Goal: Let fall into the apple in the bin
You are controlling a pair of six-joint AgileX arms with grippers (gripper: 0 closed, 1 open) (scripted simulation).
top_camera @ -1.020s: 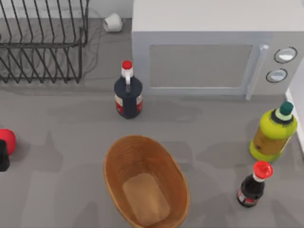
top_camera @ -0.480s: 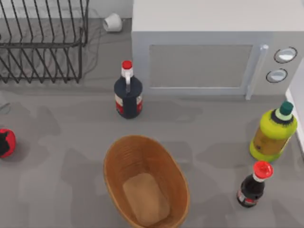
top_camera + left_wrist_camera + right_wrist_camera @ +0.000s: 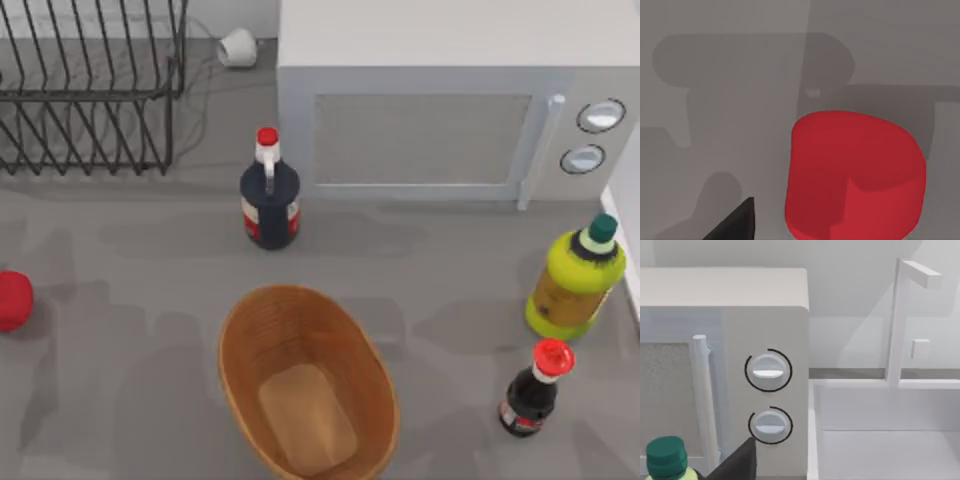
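- Grey table (image 3: 130, 270) carries all items; a microwave (image 3: 440, 100) stands at 1 o'clock and a black wire rack (image 3: 90, 90) at 11 o'clock.
- Apple (image 3: 12, 300): at 9 o'clock, resting on the table at the top view's left edge, well apart from the bin.
- Bin (image 3: 305, 385): at 6 o'clock, upright, its lighter flat bottom bare.
- Dark bottle (image 3: 269, 195) with red cap: just above centre, between the bin and the microwave's left corner.
- Yellow-green bottle (image 3: 575, 280) with green cap: at 3 o'clock.
- Small dark bottle (image 3: 532, 390) with red cap: at 4 o'clock, just below the yellow-green one.
- White cup (image 3: 238, 47): at 12 o'clock, beside the rack.
- Left gripper: in the left wrist view one dark fingertip (image 3: 735, 225) shows near the apple (image 3: 855, 175), apart from it; whether the fingers are apart or together cannot be told.
- Right gripper: in the right wrist view one dark fingertip (image 3: 737, 462) shows before the microwave's dials (image 3: 768, 371), near the green cap (image 3: 666, 456); its finger state cannot be told.
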